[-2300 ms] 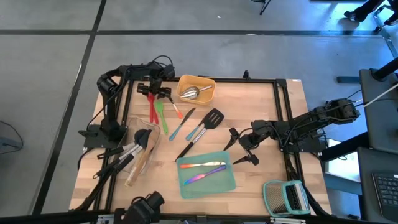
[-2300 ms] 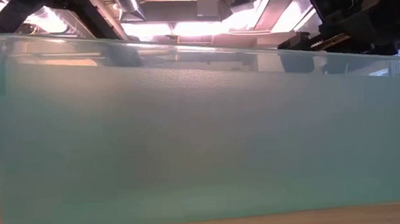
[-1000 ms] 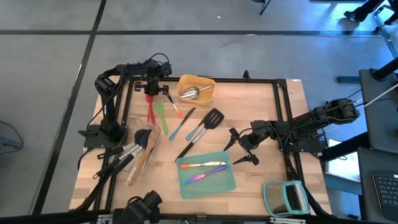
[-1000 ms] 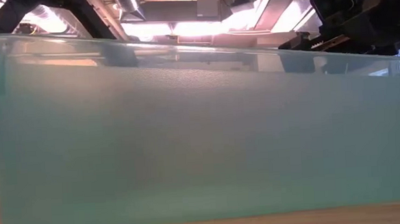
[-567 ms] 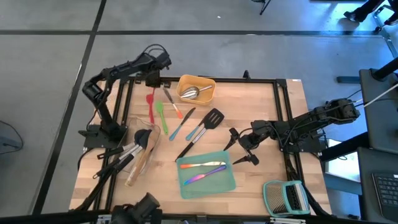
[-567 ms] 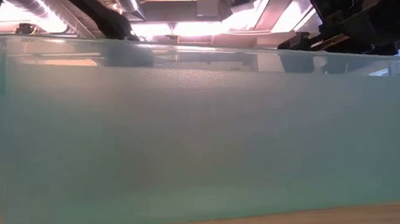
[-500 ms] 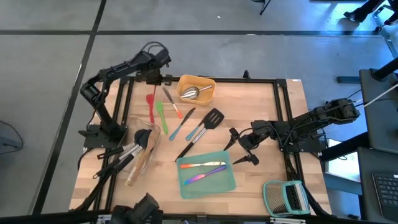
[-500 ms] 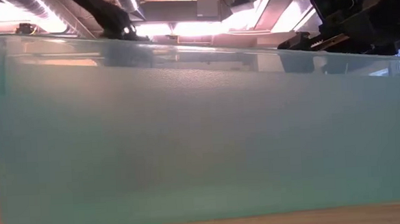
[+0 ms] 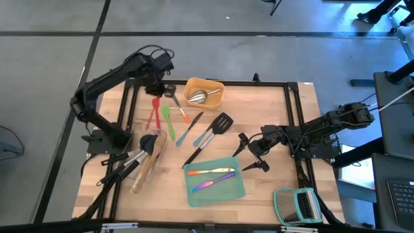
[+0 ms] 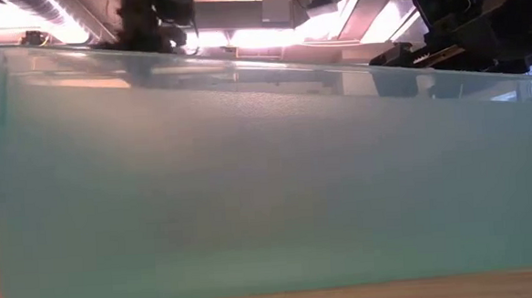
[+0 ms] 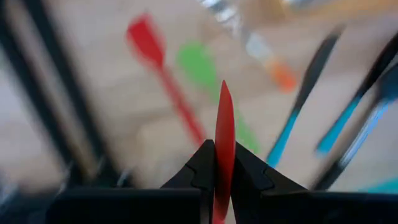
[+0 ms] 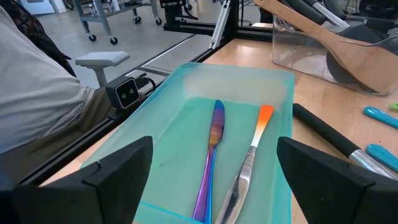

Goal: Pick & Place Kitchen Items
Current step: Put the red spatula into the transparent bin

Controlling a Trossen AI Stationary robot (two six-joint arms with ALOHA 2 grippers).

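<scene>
Currently the carry step looks to be in hand. Over the far-left part of the wooden table (image 9: 284,110) the left arm reaches high, and the left gripper (image 9: 157,88) is clamped tight on a thin red utensil (image 11: 224,124), holding it clear of the table.

The right arm waits low on the right side. The right gripper (image 9: 249,154) has its fingers spread wide and holds nothing, just beside the teal tray (image 9: 187,188).

As a judgement, the next move calls for swinging the red utensil across to a container. The likely one is the clear tray (image 9: 139,133) at the near left, which already holds long black tools and a wooden spoon. The utensil would then be lowered in lengthways before the fingers part. The yellow tray (image 9: 217,87) with its steel scoop is the other candidate, and I cannot tell which is meant.

The red utensil's long axis runs straight out from the fingers. It is seen edge-on, with its free end pointing down toward the table. Below it lie a second red spatula (image 11: 158,68) and a green spatula (image 11: 199,68), side by side.
</scene>
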